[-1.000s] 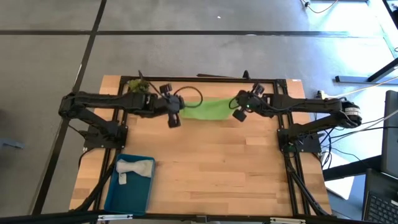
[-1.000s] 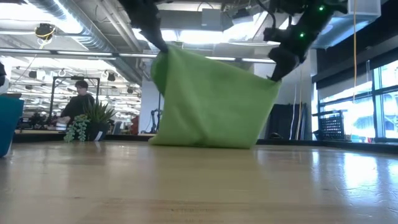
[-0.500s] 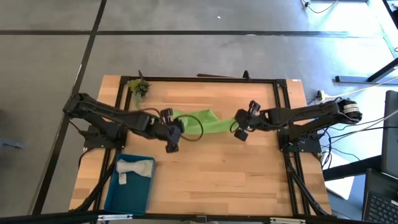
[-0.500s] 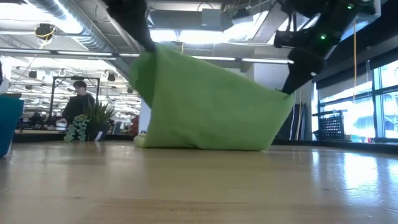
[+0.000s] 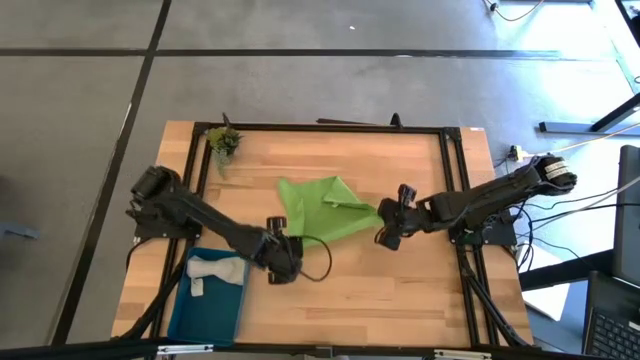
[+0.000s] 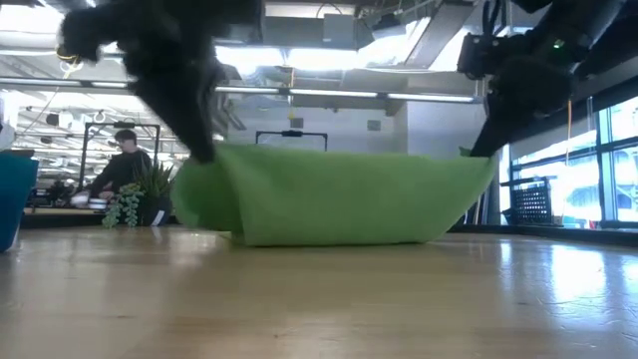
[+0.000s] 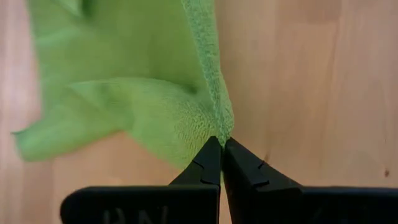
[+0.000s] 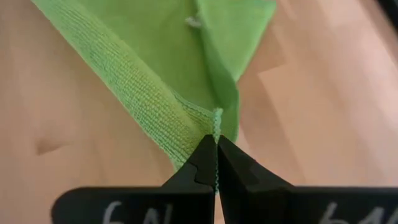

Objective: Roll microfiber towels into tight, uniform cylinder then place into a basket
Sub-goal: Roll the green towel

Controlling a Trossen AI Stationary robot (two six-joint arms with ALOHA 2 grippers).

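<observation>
Since a second ago both arms have dragged the green towel (image 5: 325, 208) nearer and lower. From above, it lies rumpled mid-table, the grey towel (image 5: 215, 270) in the basket (image 5: 205, 318). Low down, it sags unevenly. Both wrist views show jaws pinching corners thinly; one could slip, leaving creases.

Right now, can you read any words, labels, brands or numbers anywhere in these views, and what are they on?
None can be read.
Left hand: pale marks on its dark base, cut off by the picture's edge, unreadable.
Right hand: pale marks on its base, cut off too, unreadable.
Green towel: a small tag shows in the right wrist view, too small to read.
</observation>
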